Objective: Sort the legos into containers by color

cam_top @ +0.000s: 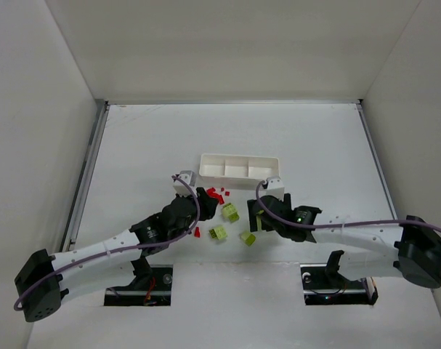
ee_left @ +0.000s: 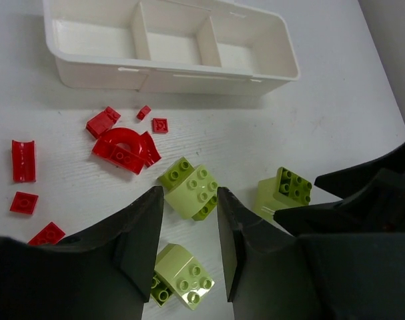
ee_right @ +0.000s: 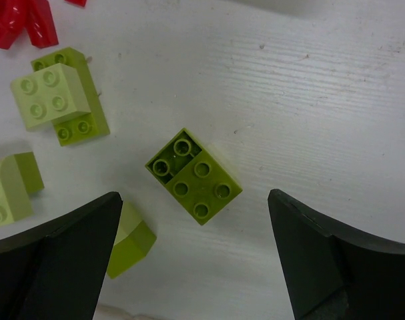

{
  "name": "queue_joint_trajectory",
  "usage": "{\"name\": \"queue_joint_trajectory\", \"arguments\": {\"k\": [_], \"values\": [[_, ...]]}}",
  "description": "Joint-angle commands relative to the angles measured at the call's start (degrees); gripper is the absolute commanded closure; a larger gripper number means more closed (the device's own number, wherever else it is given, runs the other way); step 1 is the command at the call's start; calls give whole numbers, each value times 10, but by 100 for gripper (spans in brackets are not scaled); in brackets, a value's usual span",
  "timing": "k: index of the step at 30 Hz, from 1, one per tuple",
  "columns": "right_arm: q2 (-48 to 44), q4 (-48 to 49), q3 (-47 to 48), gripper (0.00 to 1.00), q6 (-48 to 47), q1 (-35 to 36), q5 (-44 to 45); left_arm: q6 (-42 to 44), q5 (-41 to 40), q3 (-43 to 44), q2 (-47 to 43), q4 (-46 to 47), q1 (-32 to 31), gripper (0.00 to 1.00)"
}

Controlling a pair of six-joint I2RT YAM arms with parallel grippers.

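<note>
Legos (cam_top: 219,233) all lie on the table (cam_top: 314,145), white tray (ee_left: 169,77) empty. Your left tool (ee_left: 189,200), narrowly parted and holding nothing, may pinch two crowded lime bricks (ee_left: 194,183). Your right tool (ee_right: 194,199), wide open over a skewed lime brick (ee_right: 202,183), may spin it away.

Plenty of room on the table (cam_top: 314,138) behind the tray (cam_top: 235,182), out to both far corners. In front it's tight: red legos (cam_top: 216,195) and green bricks (cam_top: 229,212) clustered near the tray wall.
</note>
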Motion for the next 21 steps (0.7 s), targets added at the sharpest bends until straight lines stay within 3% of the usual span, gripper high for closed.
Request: {"name": "queue_joint_trajectory", "arguments": {"k": [1, 13, 21], "values": [[22, 6, 32, 5, 16, 2, 20, 9, -7, 19, -1, 44, -6, 64], [96, 56, 23, 18, 24, -29, 15, 9, -3, 1, -10, 55, -4, 58], [103, 85, 22, 43, 16, -33, 21, 6, 1, -7, -14, 51, 1, 58]]}}
